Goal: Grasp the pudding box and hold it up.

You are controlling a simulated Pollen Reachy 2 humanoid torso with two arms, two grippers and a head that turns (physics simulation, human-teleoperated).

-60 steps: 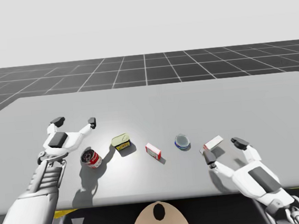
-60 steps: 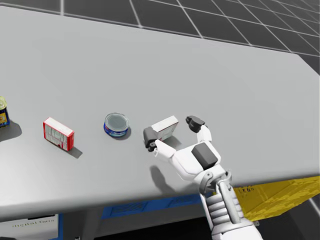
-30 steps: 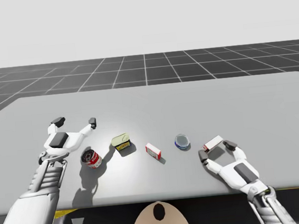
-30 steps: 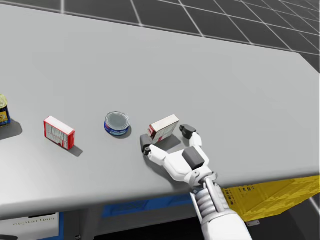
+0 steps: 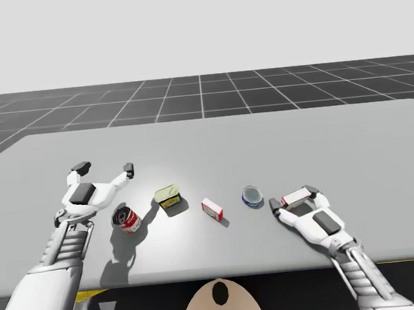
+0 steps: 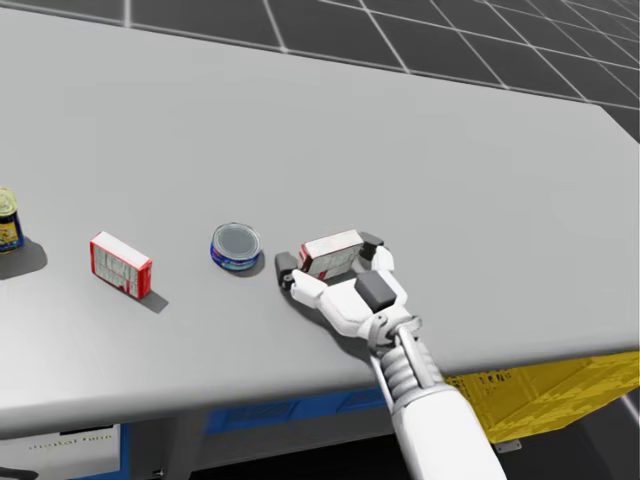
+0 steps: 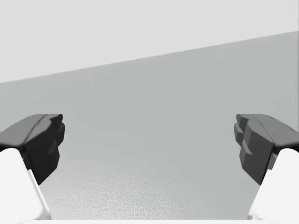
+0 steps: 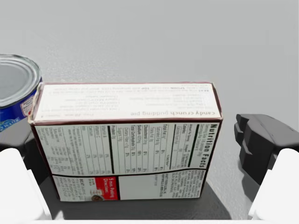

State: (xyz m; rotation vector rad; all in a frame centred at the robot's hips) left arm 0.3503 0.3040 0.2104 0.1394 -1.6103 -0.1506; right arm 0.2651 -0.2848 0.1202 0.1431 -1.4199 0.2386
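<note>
Straddling the pudding box, right gripper wide, wrist view revealing one finger clear, left gripper wide

This is looking like a simulated test bench: a plain grey table is standing on a dark gridded floor, a flat pale backdrop is rising at twelve o'clock, and a blue tin and a small red box are lying toward six o'clock.
</note>
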